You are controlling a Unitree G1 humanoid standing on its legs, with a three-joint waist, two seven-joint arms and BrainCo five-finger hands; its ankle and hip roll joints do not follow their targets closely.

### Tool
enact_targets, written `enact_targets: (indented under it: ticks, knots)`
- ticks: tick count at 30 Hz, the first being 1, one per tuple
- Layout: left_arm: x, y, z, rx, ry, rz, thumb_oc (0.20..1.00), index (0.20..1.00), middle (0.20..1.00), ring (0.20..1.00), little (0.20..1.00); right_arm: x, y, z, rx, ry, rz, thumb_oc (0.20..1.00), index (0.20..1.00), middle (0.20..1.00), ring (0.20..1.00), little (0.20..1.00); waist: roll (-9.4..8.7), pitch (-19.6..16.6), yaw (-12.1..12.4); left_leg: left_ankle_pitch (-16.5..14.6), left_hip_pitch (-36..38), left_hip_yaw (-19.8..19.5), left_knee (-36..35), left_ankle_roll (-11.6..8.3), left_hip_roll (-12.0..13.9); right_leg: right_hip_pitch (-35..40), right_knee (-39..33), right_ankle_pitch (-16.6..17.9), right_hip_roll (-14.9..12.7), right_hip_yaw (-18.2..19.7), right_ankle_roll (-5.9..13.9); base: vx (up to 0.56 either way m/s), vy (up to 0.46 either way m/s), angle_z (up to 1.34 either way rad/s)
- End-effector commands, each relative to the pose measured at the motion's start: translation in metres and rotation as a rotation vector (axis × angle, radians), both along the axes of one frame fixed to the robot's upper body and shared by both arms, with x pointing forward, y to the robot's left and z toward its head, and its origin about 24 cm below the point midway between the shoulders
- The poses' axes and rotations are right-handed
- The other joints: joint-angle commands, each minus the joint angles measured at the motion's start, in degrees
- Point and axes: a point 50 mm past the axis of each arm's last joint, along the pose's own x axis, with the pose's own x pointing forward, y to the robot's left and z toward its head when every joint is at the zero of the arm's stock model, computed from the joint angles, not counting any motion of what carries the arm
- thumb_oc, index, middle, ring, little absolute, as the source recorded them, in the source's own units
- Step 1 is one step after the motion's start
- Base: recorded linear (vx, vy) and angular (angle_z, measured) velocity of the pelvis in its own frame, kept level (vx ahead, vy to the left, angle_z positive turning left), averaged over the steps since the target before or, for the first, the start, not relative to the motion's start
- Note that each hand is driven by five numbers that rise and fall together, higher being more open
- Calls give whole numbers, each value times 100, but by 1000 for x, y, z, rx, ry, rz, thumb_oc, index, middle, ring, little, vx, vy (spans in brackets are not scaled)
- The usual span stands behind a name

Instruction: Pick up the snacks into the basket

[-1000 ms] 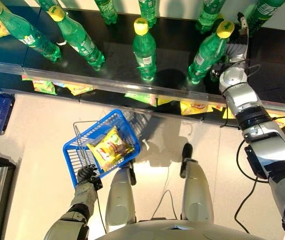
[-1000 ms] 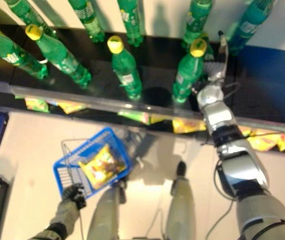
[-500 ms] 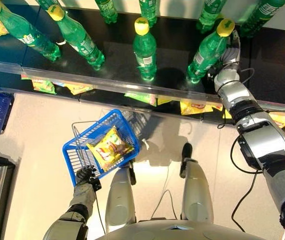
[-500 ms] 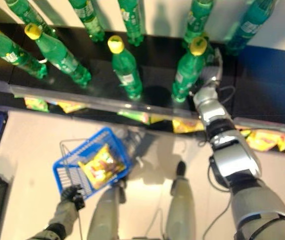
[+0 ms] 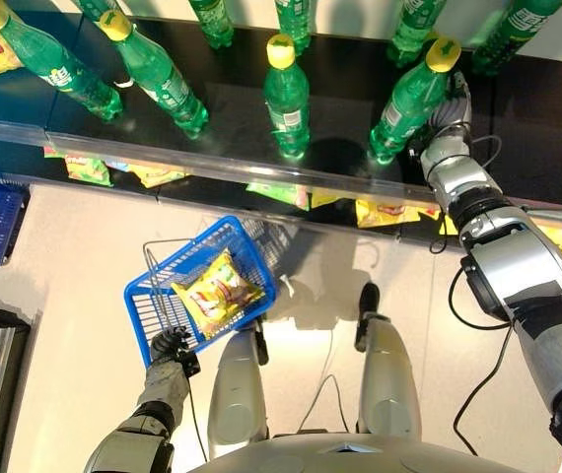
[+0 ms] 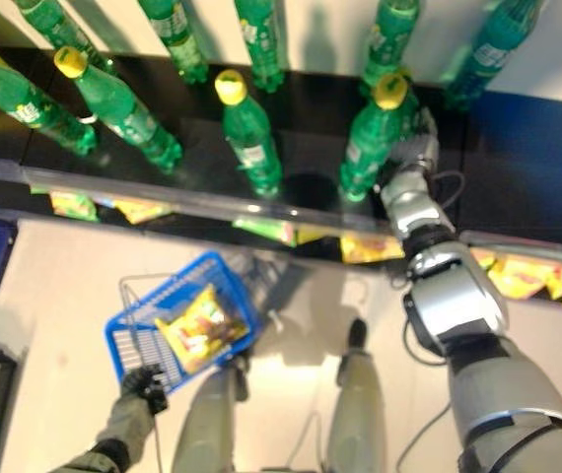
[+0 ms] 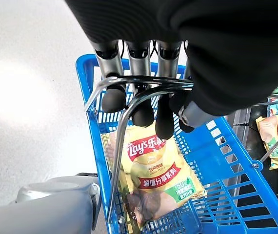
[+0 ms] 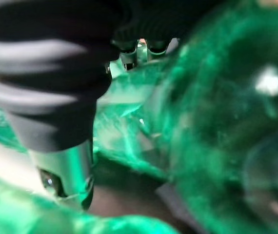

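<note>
Snacks are lying in three places. One yellow snack bag [image 7: 151,178] is already resting flat inside the blue basket [image 5: 148,296], which the left hand [image 5: 170,345] is carrying low on the robot's left side, fingers [image 7: 113,97] curling round the wire handle [image 7: 129,97]. More yellow snack bags [image 5: 385,211] are sitting on the lower shelf, under the edge of the black upper shelf [image 5: 232,108], and another is on the upper shelf at the far left.

The right hand [image 5: 456,101] is reaching onto the upper shelf, close against a green bottle [image 5: 411,99] with a yellow cap — whether its fingers are spread or closing on anything cannot be told, since they are hidden among the bottles in the right wrist view.

The governing relation: the snack bags on the lower shelf are lying below and nearer to the robot than the right hand, just under its forearm. The right arm is the nearer one — the left is occupied with the basket.
</note>
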Motion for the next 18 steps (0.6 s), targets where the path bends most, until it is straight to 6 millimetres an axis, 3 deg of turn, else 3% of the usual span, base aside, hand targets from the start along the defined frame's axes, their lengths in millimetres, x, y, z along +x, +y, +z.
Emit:
enact_targets:
  ticks: [1,18]
  knots:
    - [-8,31,6,89,31,31,200,200,200,200,200,3,4,9,-31,37,5,1000,1000,1000,1000,1000,-175,60,167,-348,105,-155,221,271,-220,140,-699,795,194,202,92,0,0,0]
    - [-3,29,7,80,23,4,200,200,200,200,200,-6,-19,-21,75,136,-67,1000,1000,1000,1000,1000,-95,92,236,-346,113,-196,209,292,-265,183,-701,785,185,158,96,0,-1,0]
